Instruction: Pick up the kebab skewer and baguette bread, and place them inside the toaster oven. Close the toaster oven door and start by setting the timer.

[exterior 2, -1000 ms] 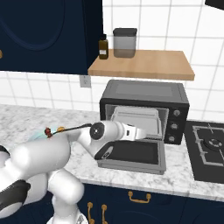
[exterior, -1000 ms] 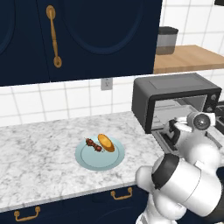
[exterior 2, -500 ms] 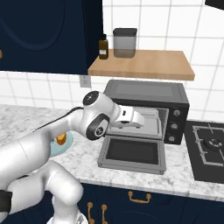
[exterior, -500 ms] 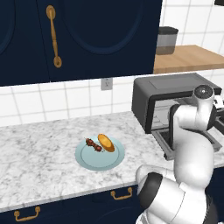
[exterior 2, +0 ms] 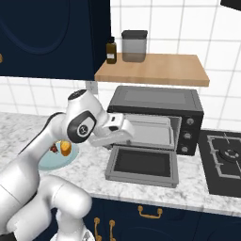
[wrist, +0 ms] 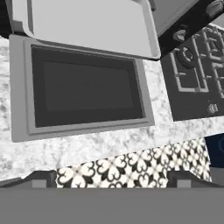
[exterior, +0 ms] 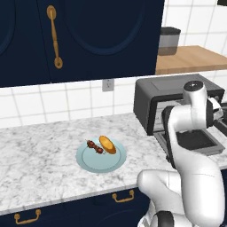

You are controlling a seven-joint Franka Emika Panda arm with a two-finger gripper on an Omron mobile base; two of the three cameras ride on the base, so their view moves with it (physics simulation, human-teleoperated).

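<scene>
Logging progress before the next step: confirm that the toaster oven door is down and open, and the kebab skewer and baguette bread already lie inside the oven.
Wrong on one count. The toaster oven door is down and open, but the kebab skewer and baguette bread lie on the light blue plate on the counter, not in the toaster oven. The left base view shows this.

You have a white marble desk (exterior: 40, 150) to the tool's left, carrying a pale blue plate (exterior: 101, 158). Behind the tool, navy cabinet doors (exterior: 102, 35) hang with a brass handle (exterior: 54, 35), and a wall outlet (exterior: 107, 84) sits in the white tile. Above the tool, a wooden shelf (exterior 2: 153, 69) holds a brown bottle (exterior 2: 111, 51) and a dark-lidded canister (exterior 2: 134, 46). To the tool's right lies a black gas hob (exterior 2: 225, 160). Below it, patterned floor tiles (wrist: 135, 168) show.
</scene>
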